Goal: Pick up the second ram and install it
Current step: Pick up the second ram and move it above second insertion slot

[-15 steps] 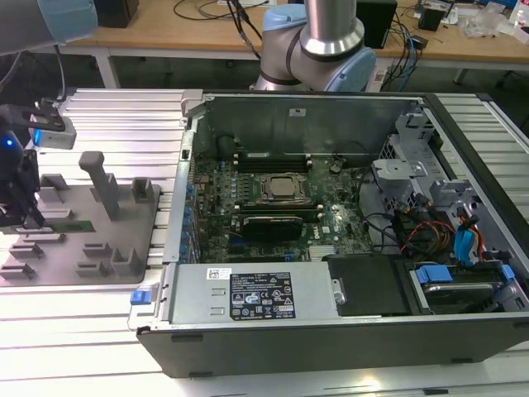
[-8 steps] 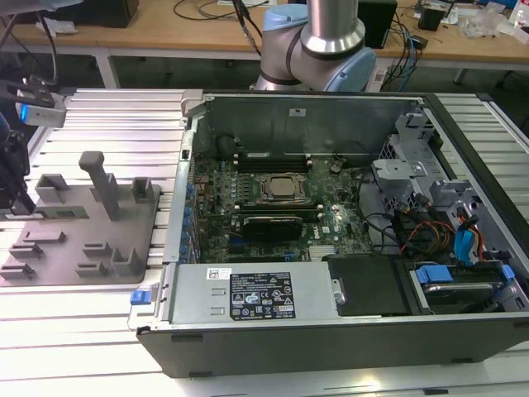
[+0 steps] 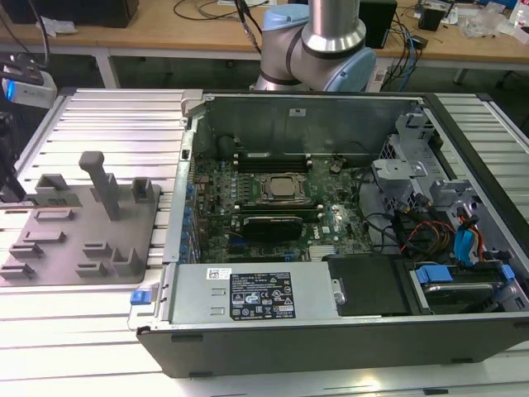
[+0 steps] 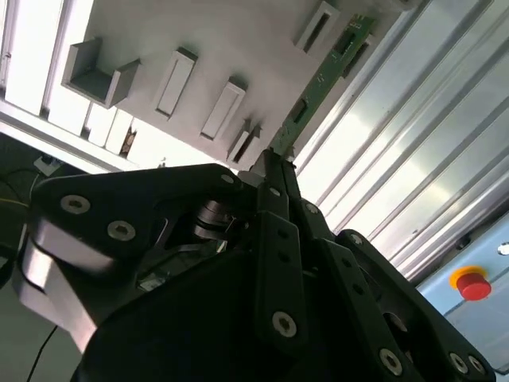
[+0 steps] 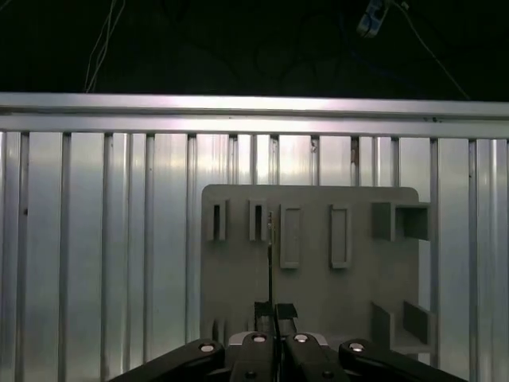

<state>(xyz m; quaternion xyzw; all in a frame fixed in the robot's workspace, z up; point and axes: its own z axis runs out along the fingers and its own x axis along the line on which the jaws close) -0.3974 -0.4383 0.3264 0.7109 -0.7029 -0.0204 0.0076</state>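
Pretty clearly a robotics lab or electronics workshop, not anyone's home. The work surface was a ribbed aluminium table with an opened-up desktop computer case lying on it, motherboard exposed, next to a grey plastic fixture tray. A robot arm stood right behind the case. A wooden workbench ran along the back, littered with cables and gear, and the second wrist view caught a red emergency-stop button beside the table.

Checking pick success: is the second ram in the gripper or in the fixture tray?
In the gripper: the second wrist view shows it shut on the second ram, the fixture tray beyond.
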